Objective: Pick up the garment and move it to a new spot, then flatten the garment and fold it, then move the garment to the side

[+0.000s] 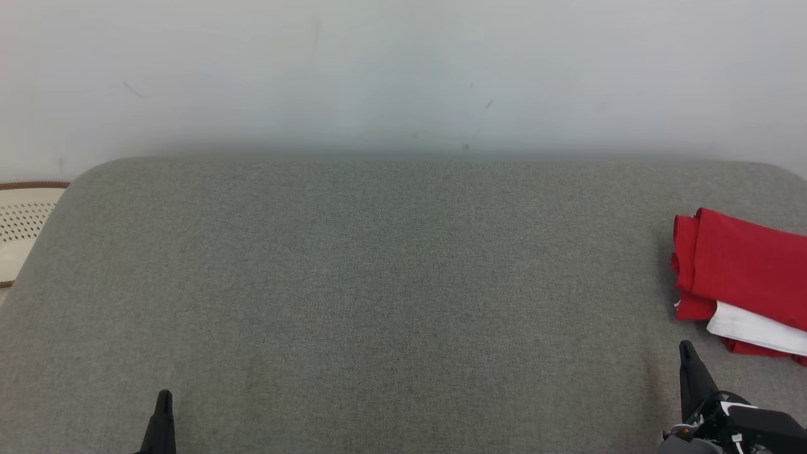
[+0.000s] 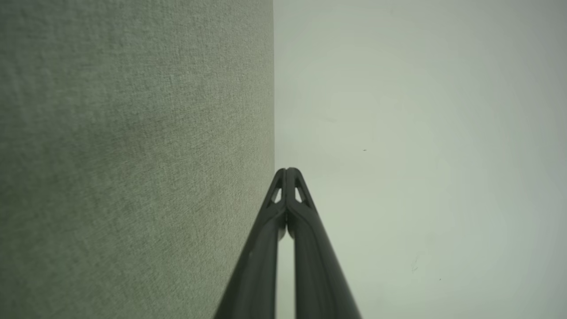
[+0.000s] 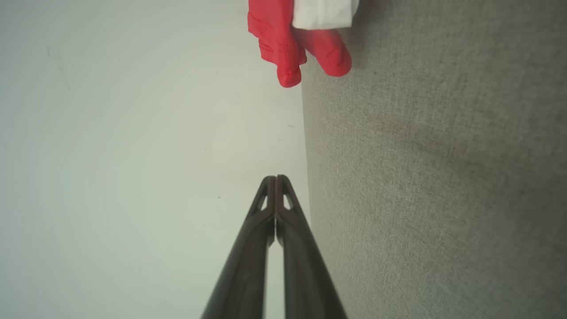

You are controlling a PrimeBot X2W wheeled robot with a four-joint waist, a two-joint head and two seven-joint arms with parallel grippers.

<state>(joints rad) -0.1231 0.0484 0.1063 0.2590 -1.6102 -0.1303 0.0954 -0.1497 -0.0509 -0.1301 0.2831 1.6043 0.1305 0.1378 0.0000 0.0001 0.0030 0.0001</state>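
Observation:
The garment (image 1: 741, 271) is red with a white part, folded into a compact stack at the right edge of the grey fabric surface (image 1: 378, 284). In the right wrist view the garment (image 3: 301, 40) lies at the top, well beyond the fingertips. My right gripper (image 1: 687, 353) stands shut at the lower right, just in front of the garment and apart from it; my right gripper (image 3: 276, 178) has its tips pressed together with nothing between them. My left gripper (image 1: 164, 397) is at the lower left, far from the garment. My left gripper (image 2: 288, 170) is shut and holds nothing.
A pale wall (image 1: 403, 75) rises behind the grey surface. A cream perforated object with a brown rim (image 1: 25, 221) sits past the surface's left edge. The surface's rounded far corners fall away at left and right.

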